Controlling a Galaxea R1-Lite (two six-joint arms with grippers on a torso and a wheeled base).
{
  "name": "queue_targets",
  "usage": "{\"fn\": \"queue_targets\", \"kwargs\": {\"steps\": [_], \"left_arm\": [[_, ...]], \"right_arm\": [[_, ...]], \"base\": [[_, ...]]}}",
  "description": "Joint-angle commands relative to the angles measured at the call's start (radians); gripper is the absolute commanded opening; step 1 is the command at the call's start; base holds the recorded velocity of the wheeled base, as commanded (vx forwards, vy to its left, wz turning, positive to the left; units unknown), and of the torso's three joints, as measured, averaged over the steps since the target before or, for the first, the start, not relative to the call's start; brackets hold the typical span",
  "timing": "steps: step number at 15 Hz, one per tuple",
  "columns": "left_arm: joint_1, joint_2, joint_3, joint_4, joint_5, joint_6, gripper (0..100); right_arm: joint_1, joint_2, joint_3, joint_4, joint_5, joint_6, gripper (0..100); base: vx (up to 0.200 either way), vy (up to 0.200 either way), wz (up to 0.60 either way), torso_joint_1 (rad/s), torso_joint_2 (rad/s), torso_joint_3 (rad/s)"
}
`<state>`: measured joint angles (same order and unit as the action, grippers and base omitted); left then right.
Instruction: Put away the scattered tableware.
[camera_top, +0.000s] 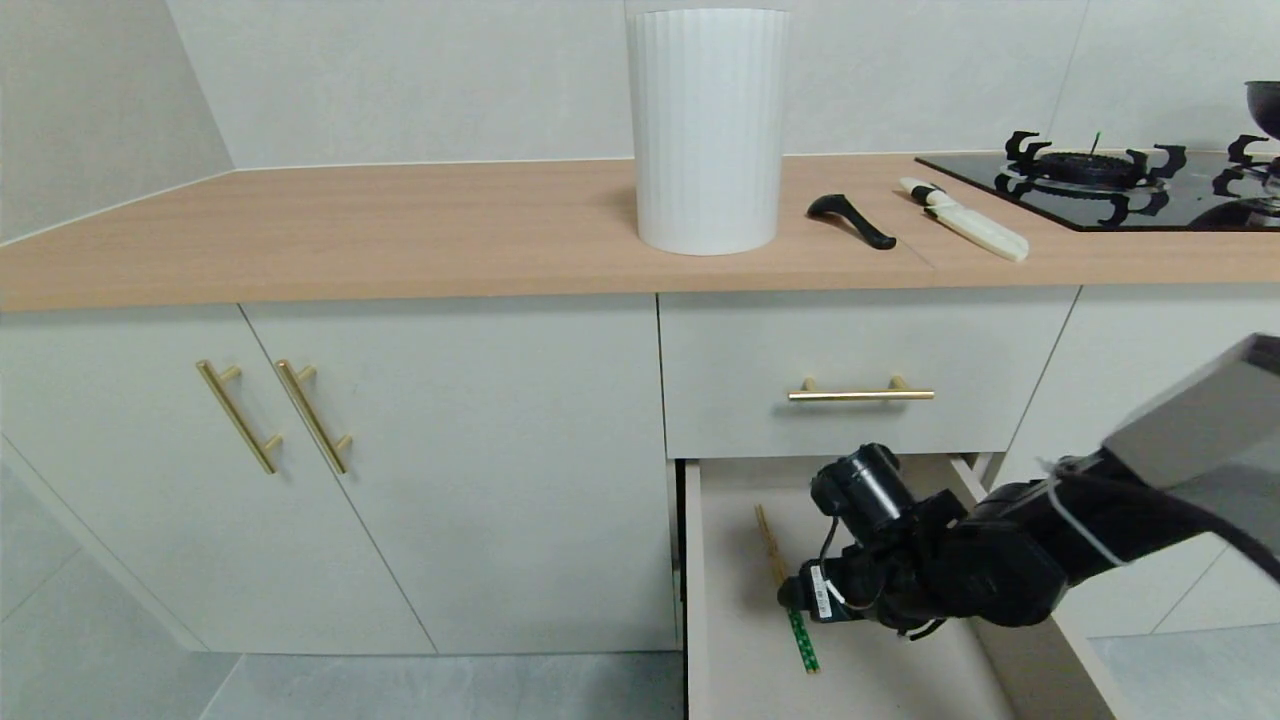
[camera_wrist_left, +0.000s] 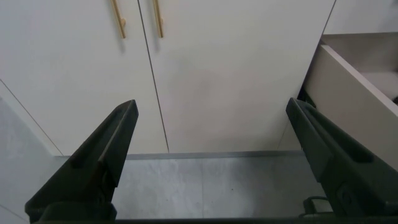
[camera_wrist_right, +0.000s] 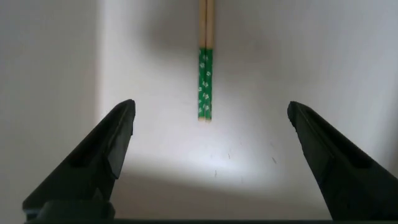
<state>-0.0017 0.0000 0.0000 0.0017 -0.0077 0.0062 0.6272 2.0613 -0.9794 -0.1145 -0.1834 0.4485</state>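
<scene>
A pair of wooden chopsticks with green patterned ends lies on the floor of the open lower drawer. My right gripper hangs open just above them inside the drawer, with nothing between its fingers; its black wrist shows in the head view. On the wooden counter a black spoon and a white knife lie beside the white ribbed canister. My left gripper is open and empty, low in front of the cabinet doors.
A closed drawer with a gold handle sits above the open one. Two cabinet doors with gold handles are to the left. A black gas hob occupies the counter's right end. The open drawer's side wall shows near the left gripper.
</scene>
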Motion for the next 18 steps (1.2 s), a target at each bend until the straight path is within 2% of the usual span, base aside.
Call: {"fn": "queue_targets", "kwargs": {"steps": [1,5,8,16,18], "left_arm": [[0.000,0.002,0.000,0.000,0.000,0.000,100],[0.000,0.002,0.000,0.000,0.000,0.000,100],[0.000,0.002,0.000,0.000,0.000,0.000,100],[0.000,0.002,0.000,0.000,0.000,0.000,100],[0.000,0.002,0.000,0.000,0.000,0.000,100]], "right_arm": [[-0.003,-0.279,0.019,0.047,-0.004,-0.001,100],[-0.041,-0.411,0.019,0.047,-0.068,-0.047,100],[-0.070,-0.428,0.019,0.045,-0.071,-0.065,100],[-0.072,-0.458,0.033,0.045,-0.077,-0.097,100],[-0.072,-0.461,0.036,0.045,-0.077,-0.102,100]], "base": [[0.000,0.000,0.00,0.000,0.00,0.000],[0.000,0.000,0.00,0.000,0.00,0.000],[0.000,0.000,0.00,0.000,0.00,0.000],[0.000,0.000,0.00,0.001,-0.01,-0.004],[0.000,0.000,0.00,0.058,-0.28,-0.227]]}}
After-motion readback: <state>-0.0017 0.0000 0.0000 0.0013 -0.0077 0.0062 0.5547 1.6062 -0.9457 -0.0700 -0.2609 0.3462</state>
